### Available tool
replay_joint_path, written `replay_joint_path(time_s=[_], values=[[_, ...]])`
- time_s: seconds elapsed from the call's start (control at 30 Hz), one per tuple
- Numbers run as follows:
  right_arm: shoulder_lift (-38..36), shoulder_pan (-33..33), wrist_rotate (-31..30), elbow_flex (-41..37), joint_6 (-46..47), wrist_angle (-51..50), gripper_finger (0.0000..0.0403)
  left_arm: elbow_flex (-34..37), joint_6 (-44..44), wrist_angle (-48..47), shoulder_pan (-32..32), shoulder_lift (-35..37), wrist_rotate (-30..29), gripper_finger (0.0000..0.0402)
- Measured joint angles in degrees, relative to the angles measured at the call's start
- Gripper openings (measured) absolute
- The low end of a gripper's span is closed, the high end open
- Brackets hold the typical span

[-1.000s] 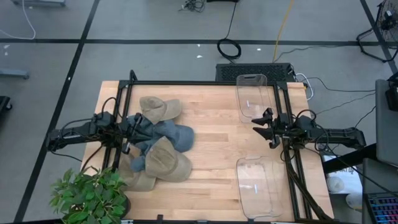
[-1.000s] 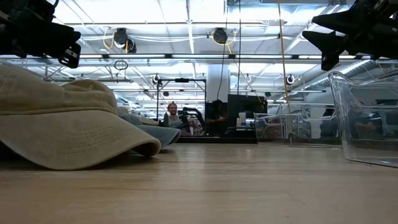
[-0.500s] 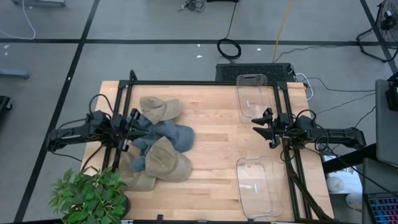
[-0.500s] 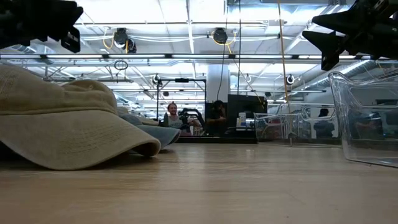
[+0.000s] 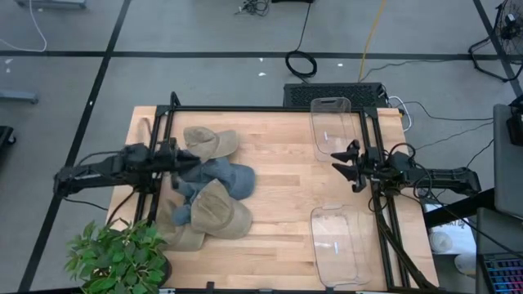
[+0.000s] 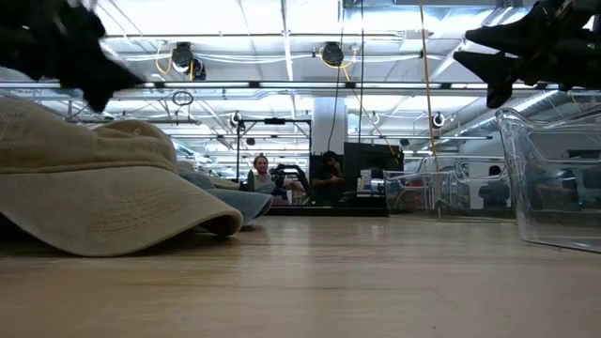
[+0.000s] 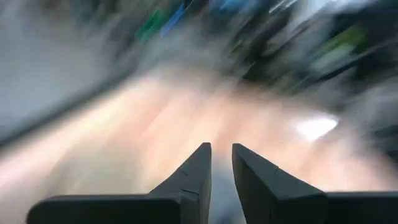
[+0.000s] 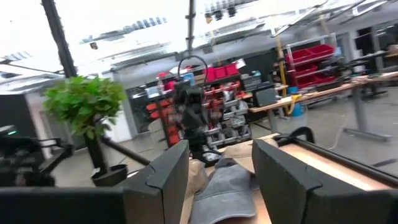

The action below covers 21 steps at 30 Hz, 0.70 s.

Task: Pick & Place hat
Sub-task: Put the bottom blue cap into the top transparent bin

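Several caps lie in a pile on the table's left half: a tan one at the far side, blue-grey ones in the middle, a tan one on top nearer the front and another at the near left. The front tan cap fills the left of the low view. My left gripper hovers over the pile's far left. Its fingers are almost together, with nothing between them in the blurred left wrist view. My right gripper is open and empty at the table's right.
Two clear plastic bins stand on the right, one far and one near, with my right gripper between them. A potted plant stands at the near left corner. Bare wood lies in the table's middle. People sit in the room beyond the table.
My left gripper has moved fast from the left edge of the blue-grey caps toward the table's far side. It has swung around above the pile. My right arm has kept still.
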<state>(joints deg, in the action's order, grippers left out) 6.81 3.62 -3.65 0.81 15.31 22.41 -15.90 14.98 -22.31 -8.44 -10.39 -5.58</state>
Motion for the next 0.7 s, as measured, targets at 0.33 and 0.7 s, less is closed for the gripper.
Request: replay_joint_path(time_s=[0.33,0.7], values=[[0.3,0.1,-2.5,0.0,-4.5,-0.6,0.0167,-19.8,15.4,-15.5,-0.3,-31.5,1.3,0.0165],[1.0,0.1,-2.3,0.0,-8.1,-0.7,0.0167,-30.2,18.3,-45.6,0.2,-51.6,12.1,0.0281]])
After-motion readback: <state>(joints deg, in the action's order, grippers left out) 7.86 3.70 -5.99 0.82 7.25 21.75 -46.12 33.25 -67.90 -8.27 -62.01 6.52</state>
